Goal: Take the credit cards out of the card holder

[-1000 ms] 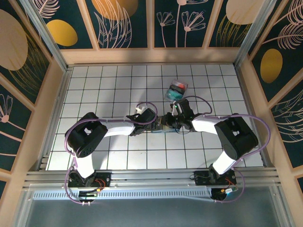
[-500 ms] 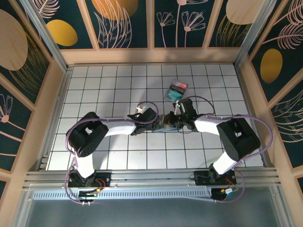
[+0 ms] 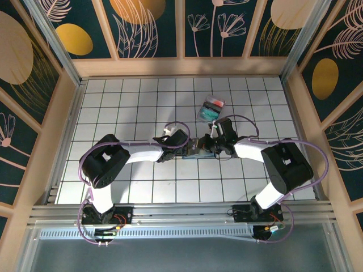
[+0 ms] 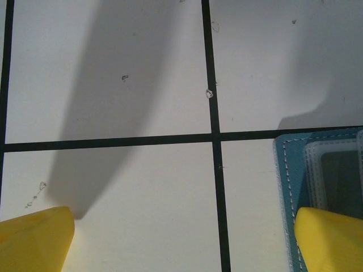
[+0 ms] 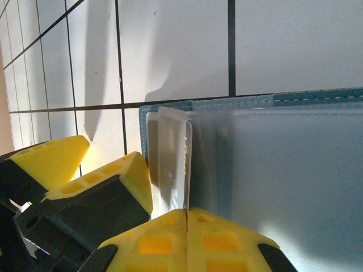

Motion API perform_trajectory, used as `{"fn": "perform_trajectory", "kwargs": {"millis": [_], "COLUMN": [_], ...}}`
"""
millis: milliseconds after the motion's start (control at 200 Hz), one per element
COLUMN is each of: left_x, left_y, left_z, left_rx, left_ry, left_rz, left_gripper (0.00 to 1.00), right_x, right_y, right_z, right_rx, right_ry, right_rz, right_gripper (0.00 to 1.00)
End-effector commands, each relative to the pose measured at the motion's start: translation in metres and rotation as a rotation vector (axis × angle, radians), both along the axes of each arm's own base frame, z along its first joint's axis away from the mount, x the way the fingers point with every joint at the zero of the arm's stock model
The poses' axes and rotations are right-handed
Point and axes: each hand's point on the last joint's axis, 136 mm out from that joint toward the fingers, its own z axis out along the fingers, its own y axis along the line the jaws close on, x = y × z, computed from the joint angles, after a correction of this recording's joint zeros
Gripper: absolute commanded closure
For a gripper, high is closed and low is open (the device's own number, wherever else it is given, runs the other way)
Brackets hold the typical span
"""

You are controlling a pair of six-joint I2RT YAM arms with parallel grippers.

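Observation:
The slate-blue card holder (image 5: pixel 255 102) lies open on the white tiled table, between the two wrists in the top view (image 3: pixel 198 153). My right gripper (image 5: pixel 187 212) is shut on the near edge of a thin pale credit card (image 5: pixel 186 164), which stands on edge and still sits partly in the holder's clear pocket. My left gripper (image 4: pixel 184 243) is open wide, and its right fingertip (image 4: pixel 332 238) rests on the card holder's stitched edge (image 4: pixel 286 181). Its yellow fingers (image 5: pixel 127 175) also show in the right wrist view, just left of the card.
A clear tray (image 3: pixel 211 107) with red and teal contents stands just behind the grippers, slightly to the right. Wooden walls (image 3: pixel 181 67) close the table at the back and sides. Open tiles (image 3: pixel 125 102) lie to the left.
My right wrist has shifted a little to the right at the card holder. The left arm has hardly moved.

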Motion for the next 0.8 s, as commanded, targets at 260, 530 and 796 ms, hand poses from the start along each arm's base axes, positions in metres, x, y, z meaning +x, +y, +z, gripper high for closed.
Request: {"fn": "perform_trajectory", "kwargs": {"millis": [260,530,796], "left_x": [-0.008,-0.002,0.013], "left_y": [0.006,0.004,-0.018], "left_z": [-0.014,0.001,0.031], "left_rx": [0.061,0.048,-0.021], "left_ry": [0.049,0.013,-0.057], "left_rz": [0.000,0.002,-0.053], "left_gripper": [0.01,0.01,0.01], "right_x": [0.005,0.005,0.006], "right_y": [-0.005,-0.008,-0.006], "right_z": [0.005,0.003,0.006], "right_rx": [-0.018,-0.030,-0.025], "right_ry": [-0.021,-0.016,-0.018], "right_rz": [-0.018,-0.019,-0.017], "right_gripper": [0.92,0.93,0.93]}}
